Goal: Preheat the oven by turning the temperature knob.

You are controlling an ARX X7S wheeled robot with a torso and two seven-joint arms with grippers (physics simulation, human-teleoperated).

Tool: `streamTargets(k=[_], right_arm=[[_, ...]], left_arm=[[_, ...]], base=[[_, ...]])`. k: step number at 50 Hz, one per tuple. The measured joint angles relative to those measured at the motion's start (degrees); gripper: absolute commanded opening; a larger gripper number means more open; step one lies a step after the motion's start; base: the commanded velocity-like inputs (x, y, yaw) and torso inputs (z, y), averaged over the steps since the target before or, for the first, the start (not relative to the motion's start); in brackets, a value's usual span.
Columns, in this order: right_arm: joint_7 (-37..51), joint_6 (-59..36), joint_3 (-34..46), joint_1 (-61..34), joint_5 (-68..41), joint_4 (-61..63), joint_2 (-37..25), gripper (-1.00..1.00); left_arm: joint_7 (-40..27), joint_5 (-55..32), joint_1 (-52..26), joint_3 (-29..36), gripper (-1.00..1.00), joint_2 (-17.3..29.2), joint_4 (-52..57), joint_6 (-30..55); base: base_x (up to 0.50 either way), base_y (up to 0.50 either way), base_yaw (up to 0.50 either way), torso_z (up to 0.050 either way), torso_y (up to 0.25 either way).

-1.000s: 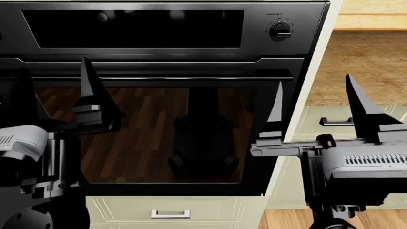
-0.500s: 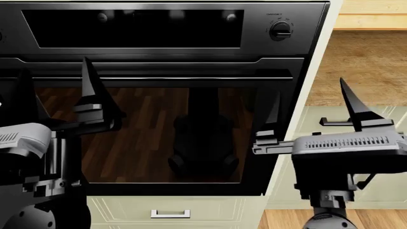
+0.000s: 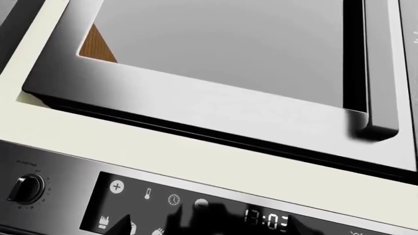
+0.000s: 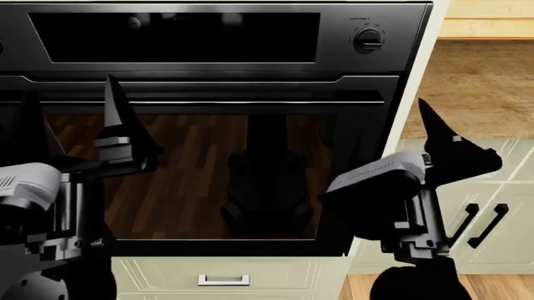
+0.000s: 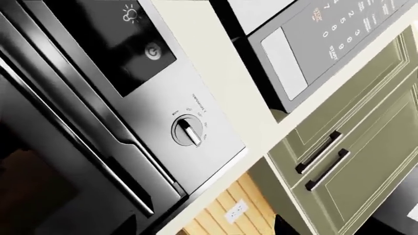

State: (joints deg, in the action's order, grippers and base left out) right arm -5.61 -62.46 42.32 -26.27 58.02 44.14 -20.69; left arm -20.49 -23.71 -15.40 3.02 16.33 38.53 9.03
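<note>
While the head view takes in the oven [image 4: 217, 125] front with its dark glass door and bar handle [image 4: 209, 100], the left gripper [image 4: 71, 128] stands at nine o'clock with its fingers spread wide, grasping nothing. At three o'clock the right gripper [image 4: 446, 147] is rolled on its side; only one dark finger [image 4: 434, 122] shows clearly, so I cannot tell whether it is released or clenched. The temperature knob [image 4: 369, 40] sits at one o'clock on the panel, untouched, well above that gripper. Its ridge and tiny dark lettering show better in the right wrist view [image 5: 188, 131], though the words are too small to read. Only the left wrist view shows a second knob [image 3: 27, 188] and the lit display [image 3: 265, 219], cut off, reading about 13:0.
</note>
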Motion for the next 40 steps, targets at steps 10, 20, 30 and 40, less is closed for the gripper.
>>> streamTargets(k=[10, 20, 30, 40], right_arm=[[-9.4, -3.8, 6.0, -4.5, 11.9, -4.7, -2.2, 1.0], [-17.5, -4.2, 9.5, -8.3, 19.2, -9.9, -4.4, 1.0], [-23.2, -3.4, 10.9, -11.8, 22.2, -13.9, -5.4, 1.0], [-27.5, -2.2, 11.6, -15.2, 24.1, -17.6, -5.8, 1.0]], left_arm=[[-0.4, -0.7, 0.0, -0.1, 1.0, 0.3, 0.6, 0.3], [-0.7, -1.5, -0.1, -0.2, 1.0, 0.7, 1.0, 0.6], [-1.1, -2.0, 0.0, -0.2, 1.0, 1.0, 1.5, 0.8], [-1.4, -2.7, 0.0, -0.3, 1.0, 1.4, 2.1, 1.0]], base=[[0.0, 0.0, 0.0, 0.0, 0.0], [0.0, 0.0, 0.0, 0.0, 0.0], [0.0, 0.0, 0.0, 0.0, 0.0], [0.0, 0.0, 0.0, 0.0, 0.0]])
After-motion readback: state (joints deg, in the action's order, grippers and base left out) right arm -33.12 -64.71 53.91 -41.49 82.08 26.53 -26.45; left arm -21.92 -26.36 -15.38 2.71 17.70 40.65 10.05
